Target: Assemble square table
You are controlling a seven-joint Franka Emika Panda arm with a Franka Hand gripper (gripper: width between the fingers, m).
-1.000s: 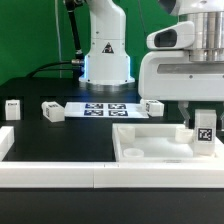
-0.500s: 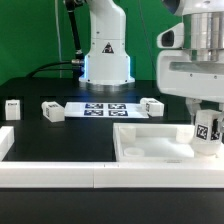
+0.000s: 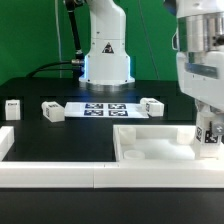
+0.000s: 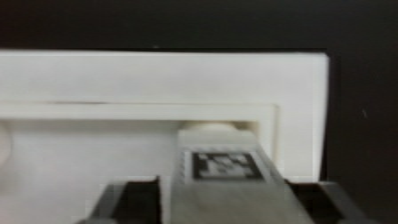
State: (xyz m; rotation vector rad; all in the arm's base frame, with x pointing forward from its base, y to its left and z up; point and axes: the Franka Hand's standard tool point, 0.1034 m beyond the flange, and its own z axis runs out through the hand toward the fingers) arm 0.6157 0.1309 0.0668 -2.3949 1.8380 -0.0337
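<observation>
The square table's white top panel (image 3: 150,145) lies rim up at the exterior view's right, and its rim (image 4: 160,75) fills the wrist view. One tagged white leg (image 3: 208,134) stands upright at the panel's right corner. In the wrist view that leg (image 4: 228,165) points its end into the corner. My gripper (image 3: 208,142) hangs straight over it with a finger on each side. The gripper is closed on the leg and holds it. Three more tagged legs (image 3: 13,107) (image 3: 52,111) (image 3: 152,106) lie on the black table behind.
The marker board (image 3: 104,109) lies flat in the middle at the back, in front of the arm's white base (image 3: 106,55). A long low white border rail (image 3: 60,176) runs along the front edge and turns up at the left (image 3: 5,140).
The arm has turned the leg at the panel's right corner. The jaws stand as wide as before.
</observation>
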